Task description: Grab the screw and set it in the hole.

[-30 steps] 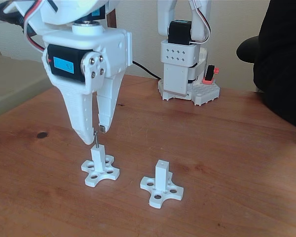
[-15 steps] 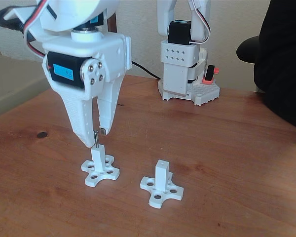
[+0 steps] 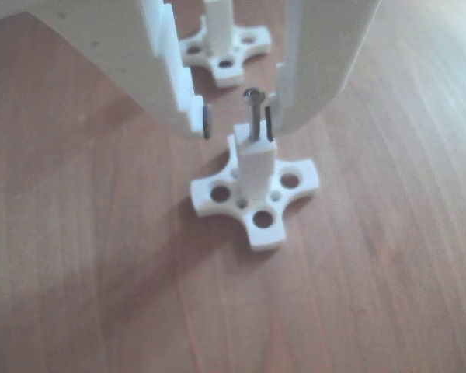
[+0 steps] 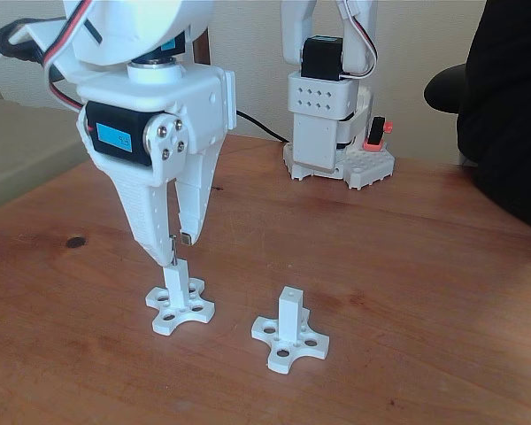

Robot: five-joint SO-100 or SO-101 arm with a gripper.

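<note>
Upright, screw (image 3: 253,116) in post's hole (image 3: 253,144), end effector (image 3: 238,122) parted, label unreadable

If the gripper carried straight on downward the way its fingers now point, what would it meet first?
Most likely the screw standing in the white post. The gripper is open, one finger on each side of the screw, so the jaws may straddle it and then touch the post's cross-shaped base. Depth is hard to judge.

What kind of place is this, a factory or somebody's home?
Probably a home or small hobby workspace, not a factory: a wooden table, a small white 3D-printed arm base with loose cables, and what looks like an office chair behind it.
</note>
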